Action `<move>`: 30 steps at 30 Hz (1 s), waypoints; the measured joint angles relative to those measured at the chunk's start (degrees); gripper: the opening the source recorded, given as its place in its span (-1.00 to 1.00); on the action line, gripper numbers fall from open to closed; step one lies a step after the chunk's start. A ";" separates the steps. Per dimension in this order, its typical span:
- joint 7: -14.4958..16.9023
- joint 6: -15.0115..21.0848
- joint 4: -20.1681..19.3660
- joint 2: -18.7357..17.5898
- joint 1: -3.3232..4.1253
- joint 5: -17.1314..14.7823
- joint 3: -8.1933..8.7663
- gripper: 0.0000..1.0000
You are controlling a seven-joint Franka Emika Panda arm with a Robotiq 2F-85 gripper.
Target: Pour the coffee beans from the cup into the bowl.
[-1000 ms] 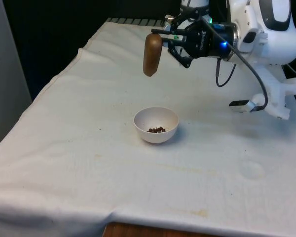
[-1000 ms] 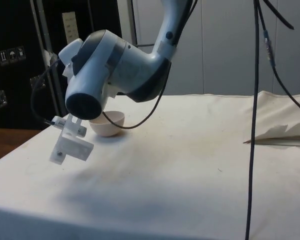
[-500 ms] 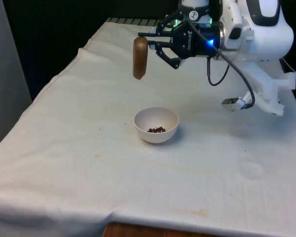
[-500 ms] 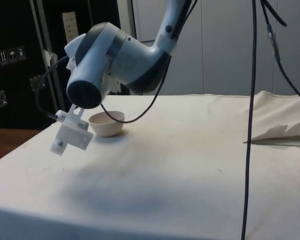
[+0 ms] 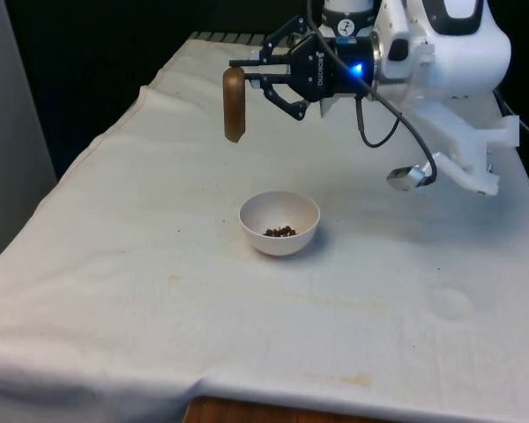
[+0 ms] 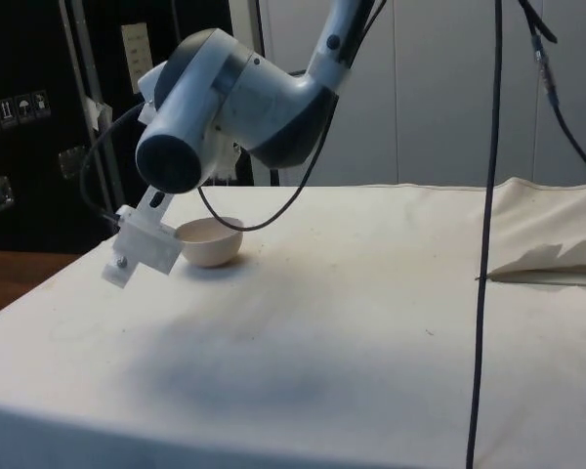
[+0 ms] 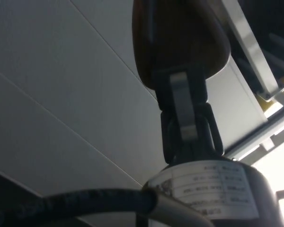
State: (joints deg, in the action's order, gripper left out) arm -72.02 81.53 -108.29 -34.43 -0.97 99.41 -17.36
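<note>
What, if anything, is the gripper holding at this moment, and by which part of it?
The gripper holds the brown cup by its upper end, high over the table, off to the front view's left of the white bowl.

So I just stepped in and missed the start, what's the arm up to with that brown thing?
The robot's claw is gripping a brown cup in the air, above the white cloth and off toward the front view's left of the white bowl. The bowl sits on the cloth with a small pile of coffee beans in it, so the pour looks done. The cup is well clear of the bowl.
</note>
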 measured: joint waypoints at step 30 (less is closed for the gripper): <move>-2.86 5.33 -3.44 4.81 -0.74 -7.85 2.23 -1.00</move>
State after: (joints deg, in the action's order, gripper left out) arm -74.89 86.86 -111.73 -29.62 -1.72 91.56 -15.13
